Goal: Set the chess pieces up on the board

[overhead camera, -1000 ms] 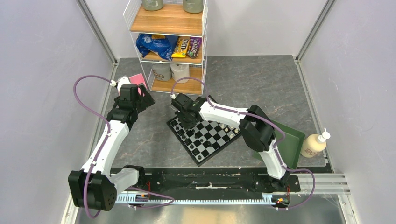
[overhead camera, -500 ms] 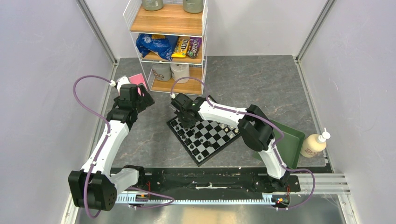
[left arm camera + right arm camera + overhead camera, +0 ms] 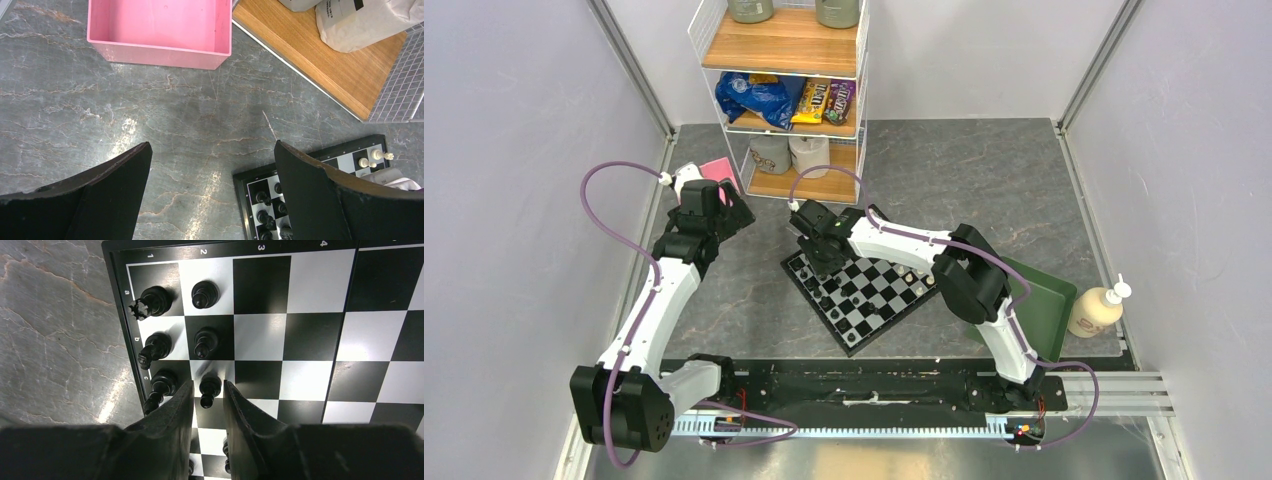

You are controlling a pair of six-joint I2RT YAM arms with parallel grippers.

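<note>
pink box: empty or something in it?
Empty, as far as visible: the pink box shows only bare pink floor in the left wrist view; its far end is cut off by the frame.

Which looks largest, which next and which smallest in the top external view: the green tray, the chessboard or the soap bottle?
1. chessboard, the largest.
2. green tray; the right arm hides part of it, so the gap to the chessboard is unsure.
3. soap bottle, clearly the smallest.
</note>
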